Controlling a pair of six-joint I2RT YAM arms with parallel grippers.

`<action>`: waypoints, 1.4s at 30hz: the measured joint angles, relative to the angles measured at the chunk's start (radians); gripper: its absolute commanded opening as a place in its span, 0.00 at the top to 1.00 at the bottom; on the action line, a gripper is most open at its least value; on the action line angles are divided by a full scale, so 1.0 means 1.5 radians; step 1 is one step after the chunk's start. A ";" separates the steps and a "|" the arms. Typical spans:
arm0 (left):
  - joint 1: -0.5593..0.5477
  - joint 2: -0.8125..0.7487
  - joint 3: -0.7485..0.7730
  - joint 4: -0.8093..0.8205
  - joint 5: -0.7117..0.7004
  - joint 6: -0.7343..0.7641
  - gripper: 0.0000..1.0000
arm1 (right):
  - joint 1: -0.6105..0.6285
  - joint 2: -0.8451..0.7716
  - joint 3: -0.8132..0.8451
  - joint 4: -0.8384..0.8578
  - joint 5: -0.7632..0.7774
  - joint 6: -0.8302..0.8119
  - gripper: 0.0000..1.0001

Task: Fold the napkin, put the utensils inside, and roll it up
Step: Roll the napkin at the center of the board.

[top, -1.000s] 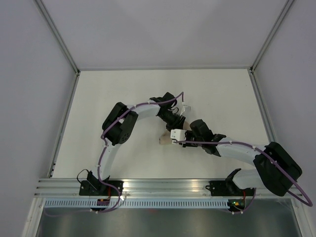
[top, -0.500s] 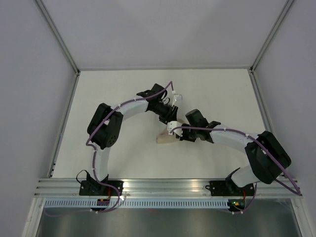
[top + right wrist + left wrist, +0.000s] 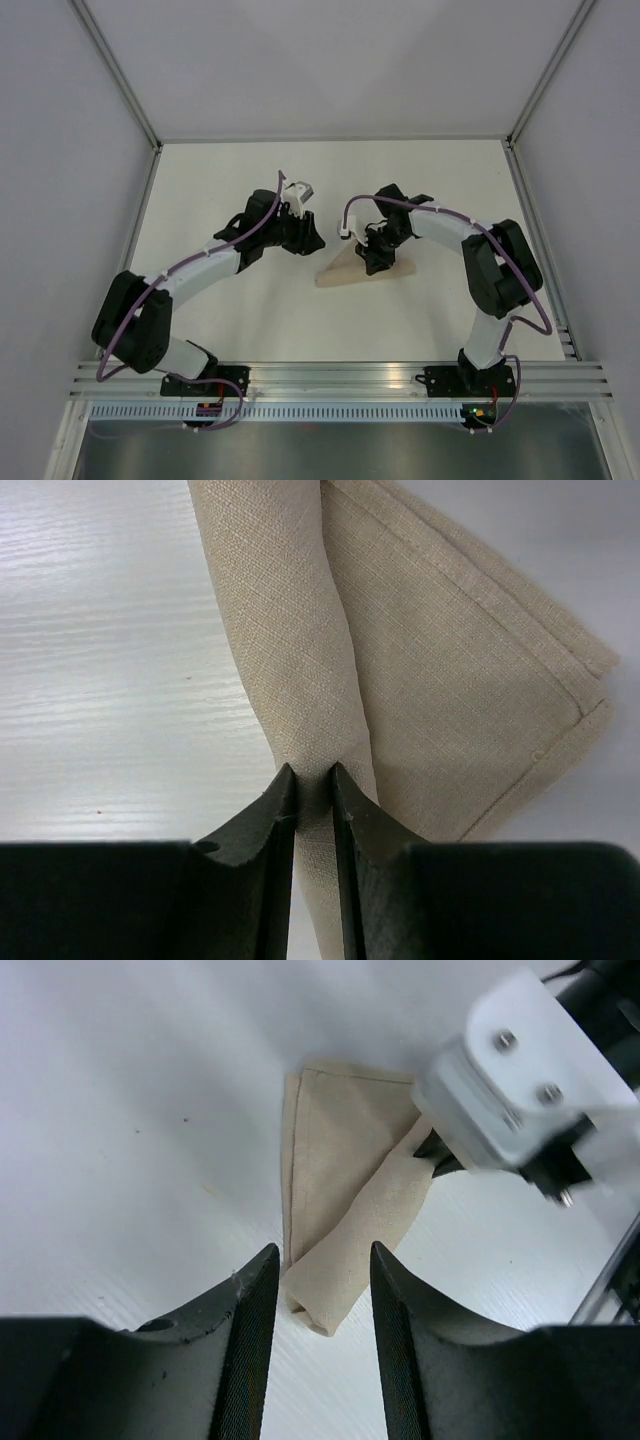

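Now, napkin [image 3: 352,272]: lying mid-way on the table [image 3: 200,200], part rolled over its folded triangle. Right gripper [image 3: 312,777]: clamping the rolled fold. Left gripper [image 3: 322,1255]: jaws apart, empty, backing off leftward this past second. I'm judging rolling underway; I'm seeing no utensils.

white table [image 3: 440,180] – pale grey walls [image 3: 330,60] around, aluminium rail [image 3: 330,372] at near edge.

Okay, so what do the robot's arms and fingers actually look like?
Both the left arm and right arm have white links between bulky black joints, each trailed by a thin purple cable. A white screwed block sits at the right wrist. The fingers are matte black, with plain inner faces.
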 measured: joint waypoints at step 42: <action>-0.367 0.207 -0.091 0.356 -0.409 0.466 0.41 | -0.063 0.316 0.351 -0.364 -0.157 0.006 0.74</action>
